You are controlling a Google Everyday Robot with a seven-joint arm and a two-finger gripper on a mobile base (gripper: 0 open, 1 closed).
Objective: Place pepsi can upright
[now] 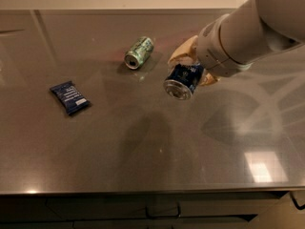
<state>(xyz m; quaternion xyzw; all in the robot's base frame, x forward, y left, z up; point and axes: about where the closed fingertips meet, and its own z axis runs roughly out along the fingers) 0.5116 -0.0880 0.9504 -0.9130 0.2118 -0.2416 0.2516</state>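
Clamping the pepsi can above the table, the pincer; long axis tilted, silver end toward camera.

Dark glossy desk carries 2 things: green can on its side toward the back, flat blue snack packet at left (well apart). Tool grips pepsi can above desk, right of centre
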